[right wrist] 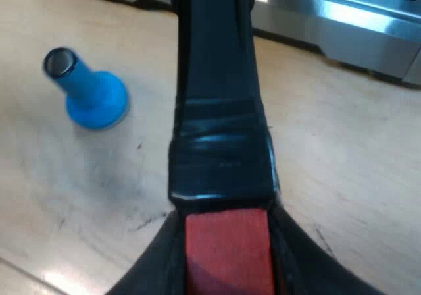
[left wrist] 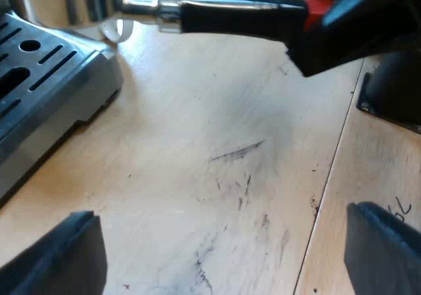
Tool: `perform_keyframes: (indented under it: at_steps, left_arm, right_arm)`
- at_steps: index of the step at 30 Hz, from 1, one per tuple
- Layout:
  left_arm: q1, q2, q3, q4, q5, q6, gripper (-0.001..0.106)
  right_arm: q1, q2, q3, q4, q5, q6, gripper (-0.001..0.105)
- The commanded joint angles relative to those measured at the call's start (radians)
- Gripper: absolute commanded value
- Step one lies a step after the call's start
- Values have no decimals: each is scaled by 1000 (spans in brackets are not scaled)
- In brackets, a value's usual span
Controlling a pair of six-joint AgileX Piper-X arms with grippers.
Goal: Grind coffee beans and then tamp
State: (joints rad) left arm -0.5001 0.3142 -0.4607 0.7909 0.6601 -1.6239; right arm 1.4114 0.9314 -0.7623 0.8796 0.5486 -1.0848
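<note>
The metal holder's dark handle (right wrist: pixel 217 78) runs away from the camera toward the espresso machine (right wrist: pixel 342 18), and my right gripper (right wrist: pixel 227 259) is shut on its red end (right wrist: pixel 227 249). The same handle (left wrist: pixel 230 15) hangs above the wooden table in the left wrist view, its metal neck (left wrist: pixel 141 2) near the machine's drip tray (left wrist: pixel 46 78), with the right gripper (left wrist: pixel 355 25) clamped at the red end. My left gripper (left wrist: pixel 223 252) is open low over the bare table, nothing between its fingers. A blue tamper (right wrist: pixel 89 91) stands upright on the table beside the handle.
The table (left wrist: pixel 217 150) is light wood with dark scuff marks and a seam between boards. A black block (left wrist: pixel 395 91) sits on the table under the right gripper. The machine's steel base edge (right wrist: pixel 368 38) borders the work area.
</note>
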Motion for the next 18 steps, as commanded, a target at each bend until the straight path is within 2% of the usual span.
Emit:
perform_keyframes:
  at_steps: [1, 9, 11, 14, 18]
  left_arm:
    - [-3, -2, -10, -4, 8, -17, 75]
    - [-3, -2, -7, -3, -16, -17, 75]
    - [-3, -2, -4, -3, -22, -17, 75]
    - [-3, -2, -4, 4, -22, -17, 73]
    - [-3, -2, -4, -4, -22, -17, 73]
  right_arm:
    - [27, -26, -13, -22, 22, -57, 0]
    - [49, -28, 2, -26, 12, -132, 0]
    - [49, -28, 15, -48, 12, -164, 0]
    - [49, -28, 54, -127, -19, -285, 0]
    - [46, -28, 91, -167, -54, -325, 0]
